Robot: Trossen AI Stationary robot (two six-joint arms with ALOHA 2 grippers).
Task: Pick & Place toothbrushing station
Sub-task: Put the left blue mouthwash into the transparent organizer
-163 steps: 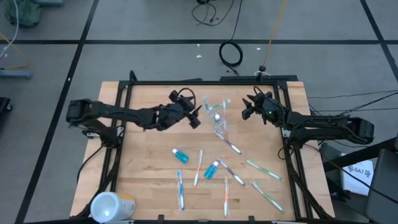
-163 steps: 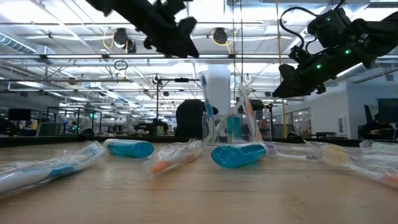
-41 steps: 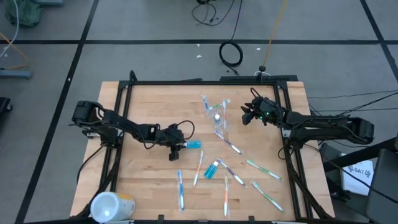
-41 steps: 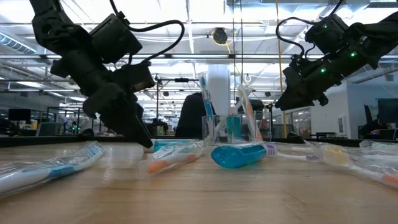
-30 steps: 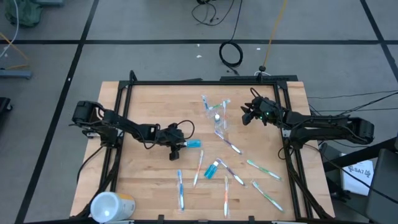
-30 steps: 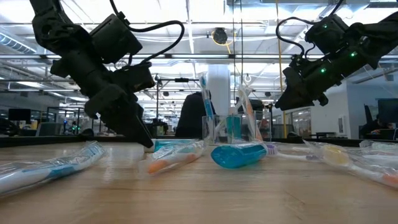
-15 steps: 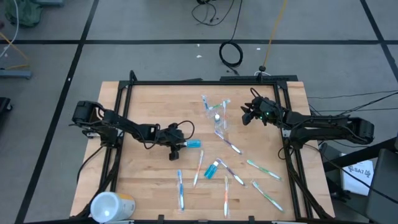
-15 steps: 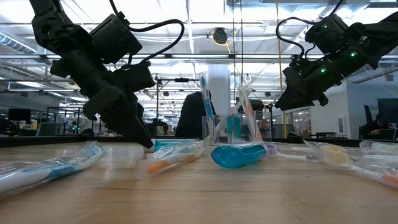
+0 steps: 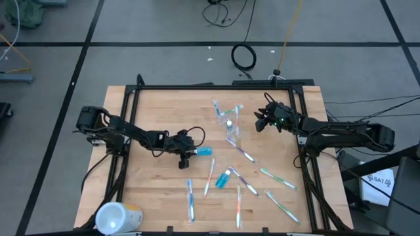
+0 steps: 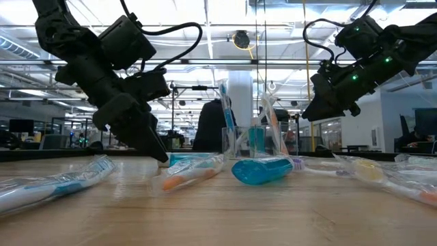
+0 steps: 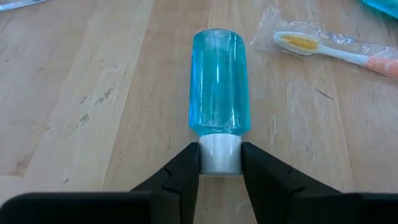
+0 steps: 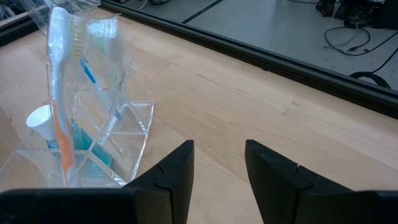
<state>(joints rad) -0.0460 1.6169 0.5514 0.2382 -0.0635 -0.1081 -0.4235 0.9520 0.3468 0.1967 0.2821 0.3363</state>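
Nothing has moved over the last second; compared with several seconds back, the left arm has come down from beside the cup to the table. Left gripper [image 11: 220, 163] sits low at mid-table, its fingers pinching the white cap of a blue bottle that lies flat on the wood [image 9: 204, 152]. Just past the bottle, a wrapped orange-handled toothbrush [image 11: 339, 47] lies on the table [image 9: 151, 111]. Nearer the front edge, more wrapped toothbrushes [image 9: 191, 200] and a second blue bottle [image 9: 224, 177] lie scattered; a white and yellow cylinder [image 9: 117, 217] lies at the front left corner. Farther back, the clear cup [image 12: 99, 149] stands upright holding toothbrushes and a bottle. Right gripper [image 12: 219, 163] hovers above the table beside the cup, fingers spread, holding nothing.
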